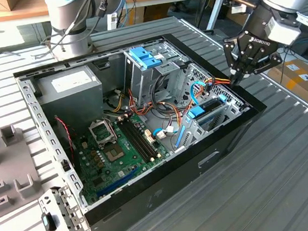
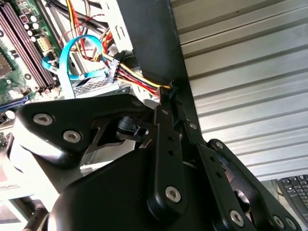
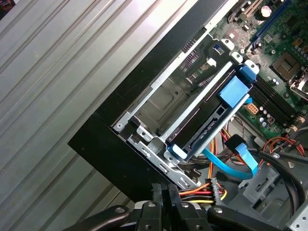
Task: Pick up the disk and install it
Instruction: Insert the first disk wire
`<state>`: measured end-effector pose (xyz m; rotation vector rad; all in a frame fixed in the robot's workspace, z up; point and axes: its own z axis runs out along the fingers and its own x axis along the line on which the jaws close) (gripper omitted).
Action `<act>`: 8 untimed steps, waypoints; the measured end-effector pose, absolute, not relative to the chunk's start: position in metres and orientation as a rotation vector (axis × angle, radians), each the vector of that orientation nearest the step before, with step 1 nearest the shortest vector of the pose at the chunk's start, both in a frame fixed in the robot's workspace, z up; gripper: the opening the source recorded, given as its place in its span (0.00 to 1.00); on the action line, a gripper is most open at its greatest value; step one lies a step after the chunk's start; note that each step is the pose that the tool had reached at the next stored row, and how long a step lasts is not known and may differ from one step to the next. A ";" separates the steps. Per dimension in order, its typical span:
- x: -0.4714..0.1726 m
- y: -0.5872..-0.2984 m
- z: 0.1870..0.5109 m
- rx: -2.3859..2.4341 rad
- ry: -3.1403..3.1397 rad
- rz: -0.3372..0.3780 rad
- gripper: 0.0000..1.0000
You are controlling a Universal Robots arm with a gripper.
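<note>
The disk (image 1: 208, 108) sits inside the metal drive cage at the open computer case's (image 1: 167, 193) corner on the exterior view's right. Its blue side rail and blue tab show in the first wrist view, where the disk (image 3: 234, 91) lies slotted into the cage. My gripper (image 1: 236, 78) hangs just above the case's rim beside that cage, fingers shut with a cable bundle between them. In both wrist views the closed fingertips (image 3: 166, 191) (image 2: 168, 98) stand over the black rim, gripping a bundle of yellow, red and black cables (image 2: 139, 82).
A grey power-supply box (image 1: 69, 88) fills the case's back corner, and a light-blue tray (image 1: 145, 56) sits atop the upper bay. The green motherboard (image 1: 119, 146) lies on the floor of the case. A metal bracket (image 1: 57, 220) rests on the slatted table (image 1: 269, 181).
</note>
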<state>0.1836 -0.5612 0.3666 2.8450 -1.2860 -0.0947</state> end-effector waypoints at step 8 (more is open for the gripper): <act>0.153 -0.561 0.367 2.845 -1.287 -0.095 0.16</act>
